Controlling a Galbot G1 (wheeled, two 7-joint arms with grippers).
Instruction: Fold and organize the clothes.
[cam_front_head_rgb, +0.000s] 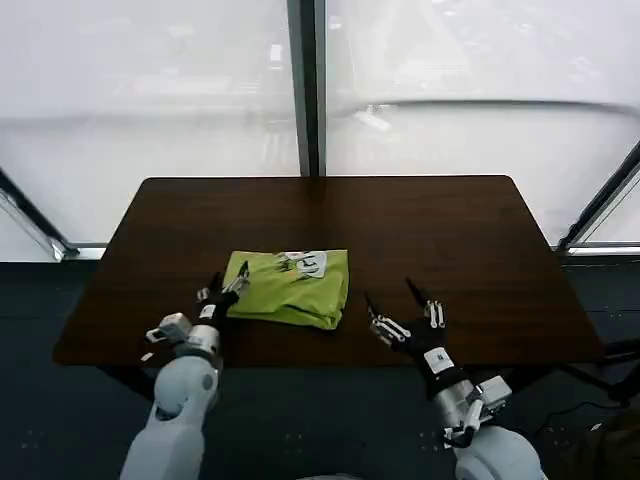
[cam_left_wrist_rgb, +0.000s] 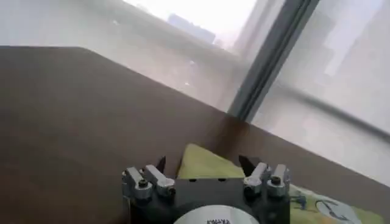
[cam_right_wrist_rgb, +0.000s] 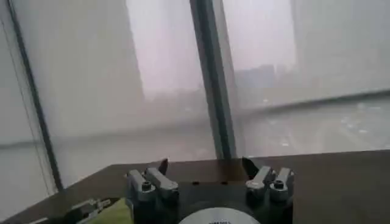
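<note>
The left gripper reaches up from the table's near edge, fingers spread, tips at the left edge of the folded lime-green T-shirt. The shirt lies left of the table's centre, white print upward. Well apart to the right, the right gripper hovers over bare wood, fingers spread wide, arm angled inward.

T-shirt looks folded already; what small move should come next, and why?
Probably lift the left gripper off the T-shirt and retract. The shirt lies as a compact folded rectangle on the table, both grippers are open, and the right gripper sits apart from it.
</note>
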